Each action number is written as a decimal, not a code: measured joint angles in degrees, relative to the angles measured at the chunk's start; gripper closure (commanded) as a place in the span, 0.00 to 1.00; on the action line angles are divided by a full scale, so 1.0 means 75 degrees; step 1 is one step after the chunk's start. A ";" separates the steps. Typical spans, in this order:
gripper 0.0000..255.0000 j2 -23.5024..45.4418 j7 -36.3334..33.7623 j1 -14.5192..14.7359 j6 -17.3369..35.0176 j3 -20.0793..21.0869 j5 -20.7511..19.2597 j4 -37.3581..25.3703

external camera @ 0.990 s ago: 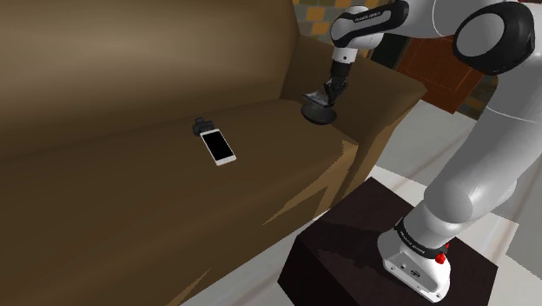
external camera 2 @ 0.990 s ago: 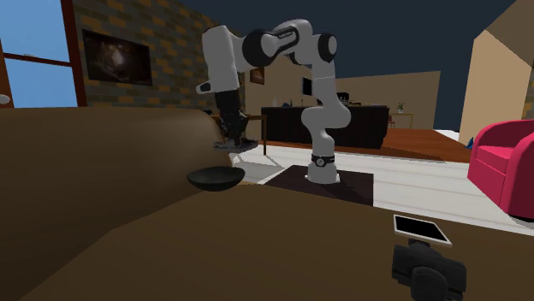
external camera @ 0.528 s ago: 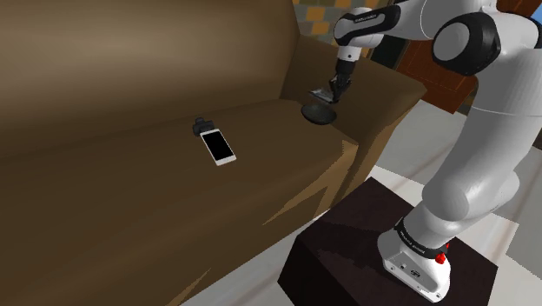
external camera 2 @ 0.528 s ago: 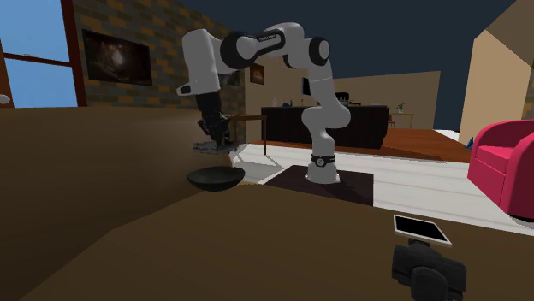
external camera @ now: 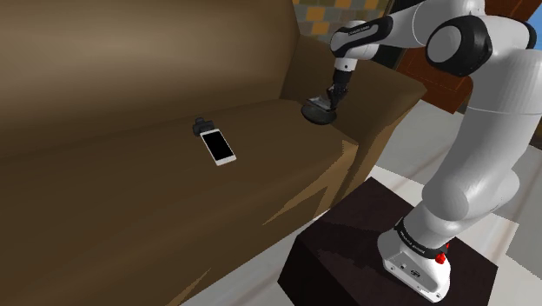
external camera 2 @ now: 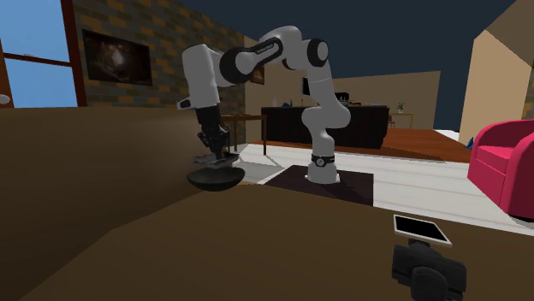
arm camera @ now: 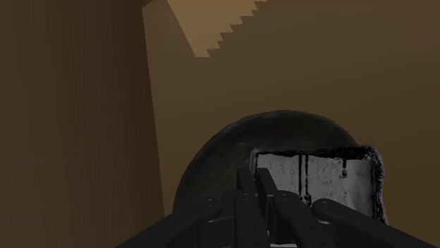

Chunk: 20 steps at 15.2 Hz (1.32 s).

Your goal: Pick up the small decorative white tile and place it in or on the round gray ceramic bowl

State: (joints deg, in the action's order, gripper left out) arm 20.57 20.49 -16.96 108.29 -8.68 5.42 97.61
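- The arm [external camera 2: 257, 60] is lowering: since half a second ago the gripper [external camera 2: 211, 158] has been dropping from well above the bowl [external camera 2: 215, 180] to just over its rim.
- The bowl, the phone [external camera: 219, 146] and the small dark object [external camera: 201, 126] are staying where they were.
- The gripper is clenching the tile [arm camera: 321, 180]. In the wrist view the two black fingers [arm camera: 247, 184] are standing close together and pinching the tile at one edge, while the rest of the tile is sticking out to one side of them.
- The tile is showing a grey-white face with dark lines and dark, mottled edges.
- The tile is hanging directly over the dark round bowl, with the bowl's inside lying behind it in the wrist view. Whether the tile is touching the bowl cannot be told.
- The bowl is sitting on the brown sofa [external camera: 130, 182], at the seat end next to the armrest, in the shoulder view's upper right.
- The phone is lying flat on the seat, well apart from the bowl, with the small dark object just beside its upper end.
- The arm is standing on its dark box stand [external camera: 347, 252] beside the sofa.
- A red armchair [external camera 2: 505, 167] is standing at the second exterior view's right edge.
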 measured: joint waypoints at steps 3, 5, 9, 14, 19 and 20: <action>1.00 0.0099 0.0015 0.0003 0.0271 0.0010 0.0023 0.0173; 1.00 0.0164 0.0033 -0.0003 0.0415 0.0014 0.0037 0.0253; 1.00 0.0182 0.0030 0.0002 0.0474 0.0019 0.0042 0.0293; 0.00 0.0183 0.0030 0.0003 0.0479 0.0019 0.0042 0.0295; 0.00 0.0157 0.0017 0.0004 0.0362 0.0017 0.0034 0.0200; 0.00 0.0115 0.0019 -0.0005 0.0209 0.0009 0.0023 0.0087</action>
State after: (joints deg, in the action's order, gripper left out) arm 21.44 20.63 -16.99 109.86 -8.61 5.60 98.26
